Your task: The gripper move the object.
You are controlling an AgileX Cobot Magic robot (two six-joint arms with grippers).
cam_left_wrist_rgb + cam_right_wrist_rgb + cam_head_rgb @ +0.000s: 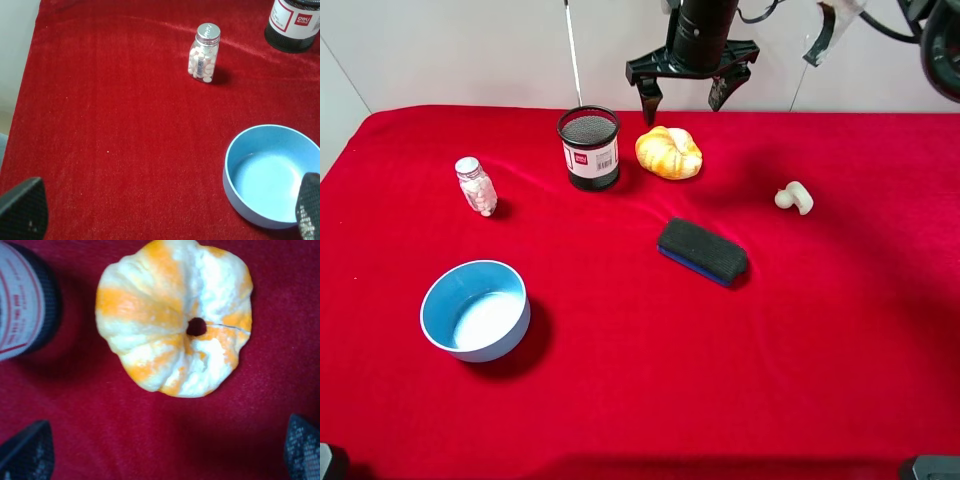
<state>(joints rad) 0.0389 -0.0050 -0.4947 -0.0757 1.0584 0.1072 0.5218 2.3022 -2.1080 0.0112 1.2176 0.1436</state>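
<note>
The object, an orange-yellow and cream pumpkin-shaped bread lump (pixel 669 152), lies on the red cloth at the back middle, just right of a black mesh pen cup (pixel 589 148). My right gripper (pixel 682 97) hangs open just behind and above it, fingers spread wide and empty. In the right wrist view the lump (pixel 175 315) fills the middle and both fingertips (pixel 27 452) show apart at the picture's corners. My left gripper (pixel 165 210) is open and empty; its wrist view shows it above the cloth near a blue bowl (pixel 272 175).
A blue bowl (pixel 476 310) sits front left. A small pill bottle (pixel 476 186) stands at the left. A black-and-blue eraser block (pixel 702 251) lies in the middle. A small white curved piece (pixel 794 198) lies at the right. The pen cup also shows in the right wrist view (pixel 25 300).
</note>
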